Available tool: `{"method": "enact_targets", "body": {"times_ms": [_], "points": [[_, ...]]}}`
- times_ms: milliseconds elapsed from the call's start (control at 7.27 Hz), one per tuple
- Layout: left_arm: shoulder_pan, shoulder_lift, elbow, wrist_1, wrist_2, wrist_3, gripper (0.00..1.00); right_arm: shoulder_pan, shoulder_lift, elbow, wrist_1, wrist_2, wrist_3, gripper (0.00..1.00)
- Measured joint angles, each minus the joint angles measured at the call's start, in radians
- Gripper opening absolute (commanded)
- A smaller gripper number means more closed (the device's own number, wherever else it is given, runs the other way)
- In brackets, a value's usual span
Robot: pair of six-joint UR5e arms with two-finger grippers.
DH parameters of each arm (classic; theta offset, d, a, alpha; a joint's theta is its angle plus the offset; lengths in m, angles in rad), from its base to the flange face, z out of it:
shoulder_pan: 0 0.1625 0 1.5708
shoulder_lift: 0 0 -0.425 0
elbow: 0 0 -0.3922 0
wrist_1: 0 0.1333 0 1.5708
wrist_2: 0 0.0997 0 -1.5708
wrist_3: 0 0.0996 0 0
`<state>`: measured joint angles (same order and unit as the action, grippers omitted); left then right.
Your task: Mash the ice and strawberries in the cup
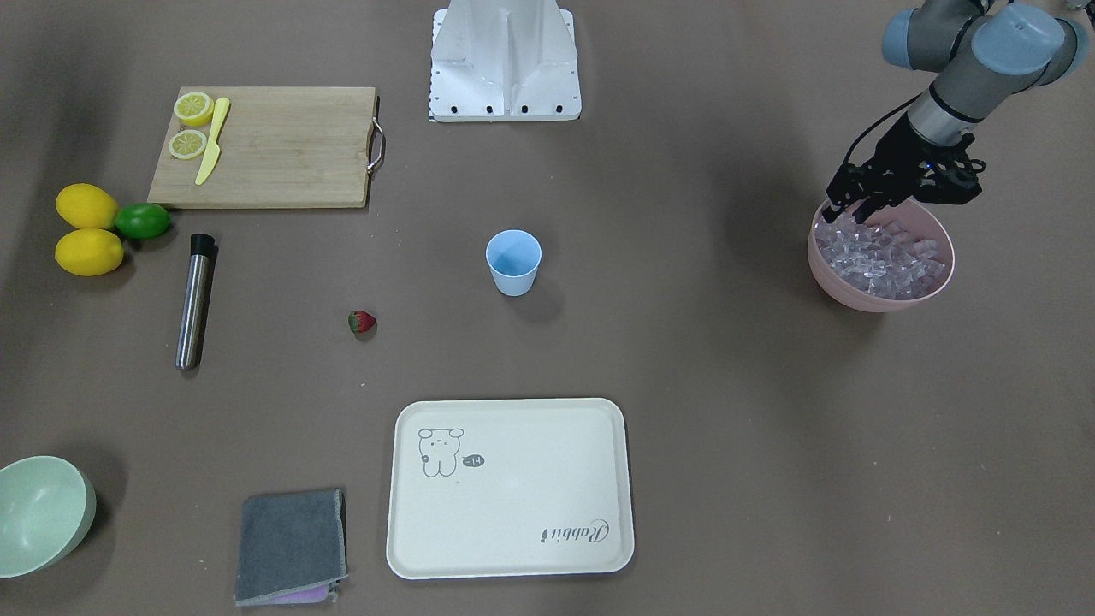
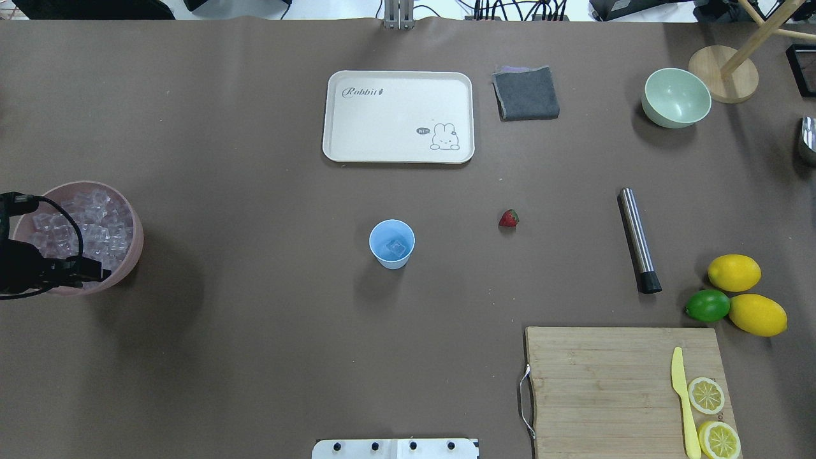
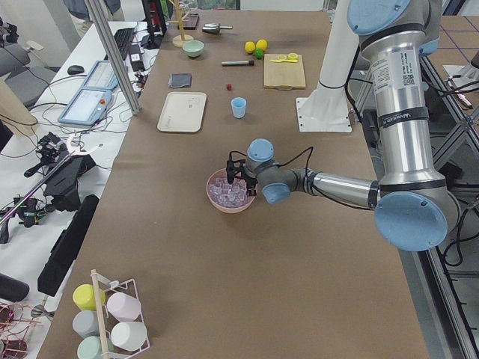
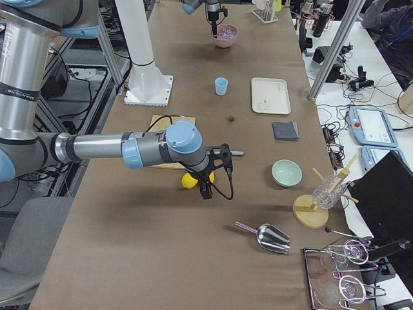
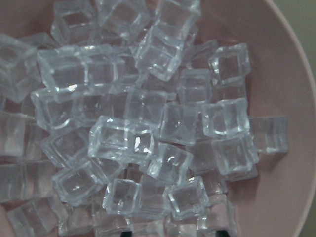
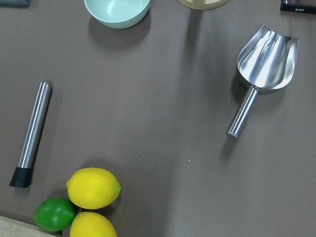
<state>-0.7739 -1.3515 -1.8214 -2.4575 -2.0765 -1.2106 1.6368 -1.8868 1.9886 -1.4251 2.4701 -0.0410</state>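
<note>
The cream tray (image 2: pixel 395 121) carries the only legible writing. A script wordmark (image 2: pixel 363 92) in one corner reads "Rabbit", and a small dark speech bubble (image 2: pixel 422 131) reads "hi" beside a drawn rabbit (image 2: pixel 445 138). A label (image 3: pixel 400 71) on the left arm (image 3: pixel 404 149) is too small to read.

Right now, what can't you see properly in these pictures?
Purple thing: front view, mostly under the grey cloth.
Left gripper: overhead view, cut off by the left edge.
</note>
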Motion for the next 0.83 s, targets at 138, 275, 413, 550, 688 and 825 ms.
{"method": "enact_targets", "body": {"times_ms": [138, 275, 413, 550, 688, 825], "points": [[0.000, 0.001, 0.004, 0.002, 0.003, 0.017, 0.65, 0.000, 0.000, 0.000, 0.000, 0.008, 0.001, 1.00], [-0.001, 0.002, 0.010, 0.006, 0.005, 0.053, 0.65, 0.000, 0.000, 0.000, 0.000, 0.017, 0.001, 1.00], [-0.002, 0.004, 0.015, 0.008, 0.005, 0.084, 0.64, 0.000, 0.000, 0.001, 0.000, 0.022, 0.001, 1.00], [-0.004, 0.005, 0.016, 0.009, 0.004, 0.098, 0.54, 0.000, 0.000, 0.001, 0.000, 0.023, 0.001, 1.00], [-0.006, 0.005, 0.015, 0.009, 0.003, 0.103, 0.35, 0.000, 0.000, 0.001, 0.000, 0.024, 0.001, 1.00], [-0.008, 0.005, 0.009, 0.009, 0.002, 0.105, 0.17, 0.001, 0.000, 0.001, 0.000, 0.025, 0.000, 1.00]]}}
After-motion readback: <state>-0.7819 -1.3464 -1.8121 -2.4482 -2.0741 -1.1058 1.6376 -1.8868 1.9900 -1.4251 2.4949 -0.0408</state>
